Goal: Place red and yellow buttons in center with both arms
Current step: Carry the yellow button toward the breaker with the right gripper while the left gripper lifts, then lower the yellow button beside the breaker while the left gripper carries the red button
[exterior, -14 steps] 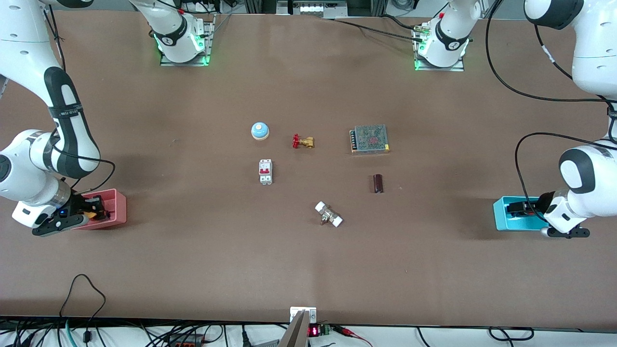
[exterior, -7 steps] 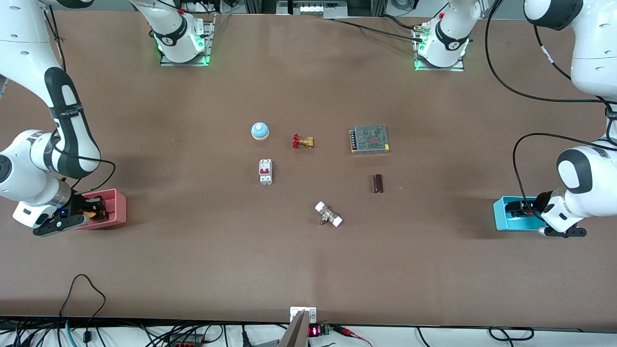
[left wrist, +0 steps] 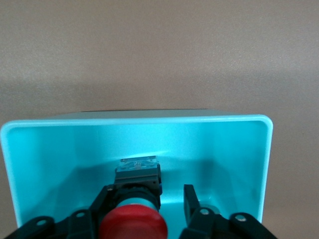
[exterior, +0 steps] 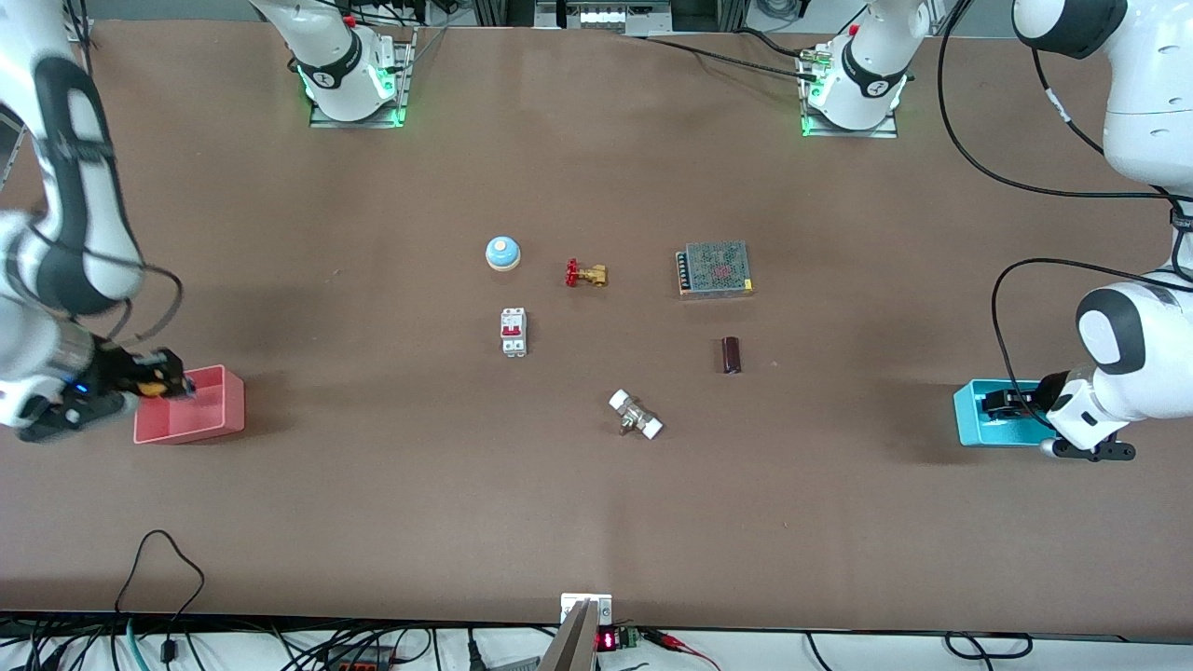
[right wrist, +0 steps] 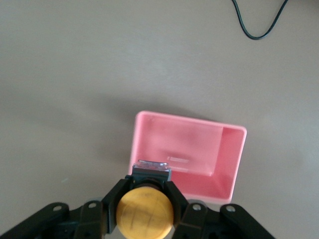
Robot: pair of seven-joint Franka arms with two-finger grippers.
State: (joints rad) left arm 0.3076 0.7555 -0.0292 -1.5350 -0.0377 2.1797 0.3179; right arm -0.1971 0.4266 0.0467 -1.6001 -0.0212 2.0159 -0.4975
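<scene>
On the matte brown bench [exterior: 596, 503], the pink plastic bin [exterior: 200, 410] sat at the right arm's end and the cyan plastic bin [left wrist: 40, 149] at the left arm's end. Above the pink bin's edge, the right gripper [right wrist: 144, 201] was clamped on the yellow button [right wrist: 144, 214], a round orange-yellow cap on a short black body. Inside the cyan bin, the left gripper [left wrist: 149, 206] stood spread around the red-capped button [left wrist: 133, 226]; only one finger looked to touch it.

Both arms: glossy white shells w/ black joint bands; right arm [exterior: 56, 233] at frame's left edge, left arm [exterior: 1132, 354] at right edge. Thin black cables loop off each. Black grippers w/ round screw heads; bases glow green, upper frame.
</scene>
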